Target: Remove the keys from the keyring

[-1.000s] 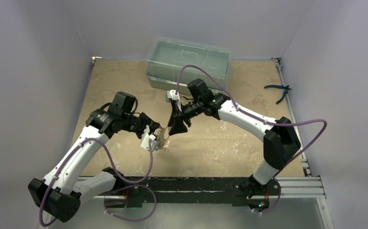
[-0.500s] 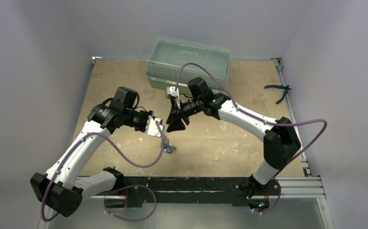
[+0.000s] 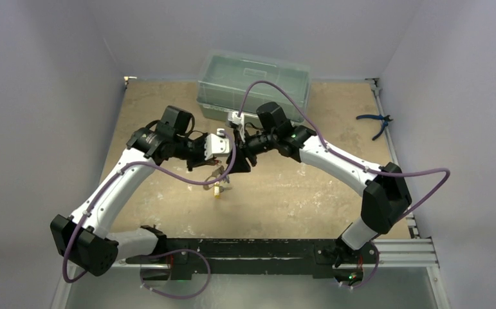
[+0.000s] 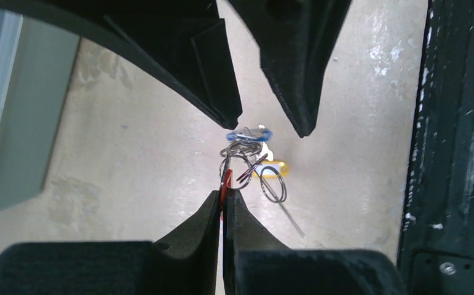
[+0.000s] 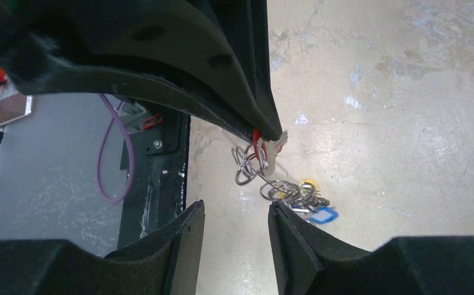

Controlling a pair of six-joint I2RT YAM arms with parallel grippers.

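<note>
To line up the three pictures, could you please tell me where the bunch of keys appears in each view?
Top view: bunch of keys, centre, just below where the two arms meet.
Left wrist: middle of the picture.
Right wrist: slightly right of centre.
Shared landmark: black rail, at bottom, right edge and left respectively.

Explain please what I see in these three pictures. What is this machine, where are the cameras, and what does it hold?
This is a robot with two arms bolted at a table's near edge. The wide picture looks down from above; the other two come from a camera on each wrist. The left tool is shut on a red part of the keys, which hang below it on the keyring of wire rings. The right tool stands open close by, holding nothing. On the table lie a clear box and blue pliers.
</note>
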